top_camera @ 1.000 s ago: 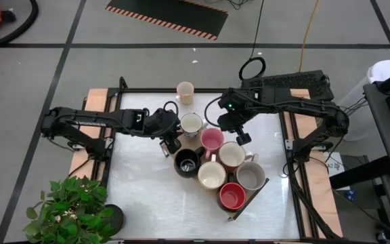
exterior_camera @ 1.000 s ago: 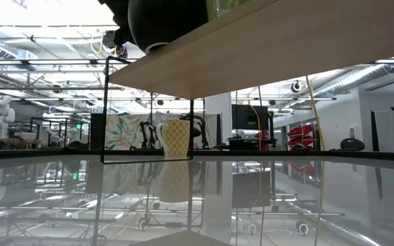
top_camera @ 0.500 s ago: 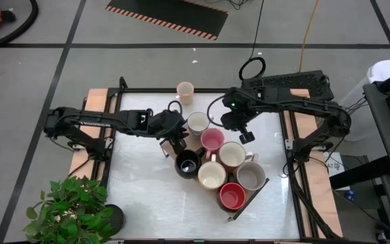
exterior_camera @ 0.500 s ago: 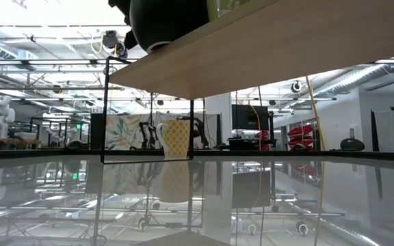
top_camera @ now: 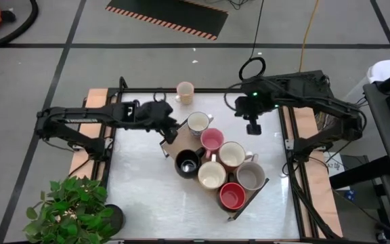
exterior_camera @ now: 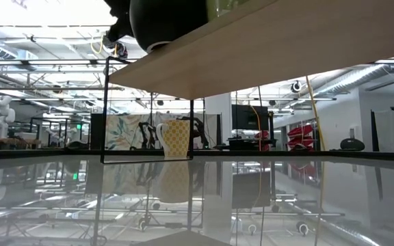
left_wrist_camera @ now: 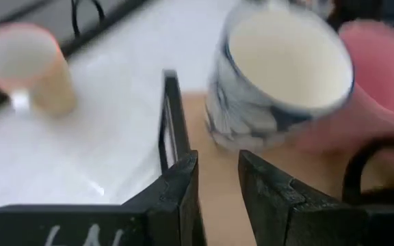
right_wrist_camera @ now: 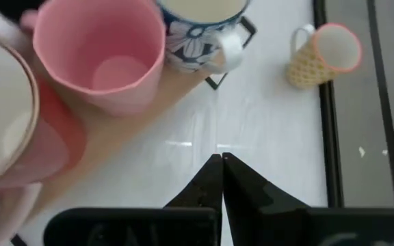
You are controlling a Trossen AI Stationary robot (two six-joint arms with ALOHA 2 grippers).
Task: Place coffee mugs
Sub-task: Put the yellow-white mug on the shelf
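A long wooden tray point(top_camera: 170, 144) with black wire ends lies slantwise on the table. It carries several mugs: a white blue-flowered one point(top_camera: 198, 123), pink point(top_camera: 212, 141), cream point(top_camera: 232, 155), black point(top_camera: 187, 163), cream point(top_camera: 211, 175), grey point(top_camera: 250, 177) and red point(top_camera: 232, 196). A yellow-patterned mug with a pink rim point(top_camera: 185, 91) stands alone at the table's far edge. My left gripper point(top_camera: 170, 130) point(left_wrist_camera: 217, 191) hovers slightly open over the tray's far-left wire end point(left_wrist_camera: 172, 113), beside the flowered mug point(left_wrist_camera: 279, 75). My right gripper point(top_camera: 253, 129) point(right_wrist_camera: 221, 171) is shut above bare table, right of the pink mug point(right_wrist_camera: 101, 55).
A potted plant point(top_camera: 70, 207) stands off the table's near-left corner. Bare white table point(top_camera: 137, 183) lies left of the tray, and more lies right of it near my right gripper. In the low view the tray's underside point(exterior_camera: 265, 48) and wire end point(exterior_camera: 104, 109) fill the foreground.
My left gripper has risen a little over the tray's far-left end. My right gripper has moved away from the pink mug toward the far right. The flowered mug has shifted a little rightward on the tray.
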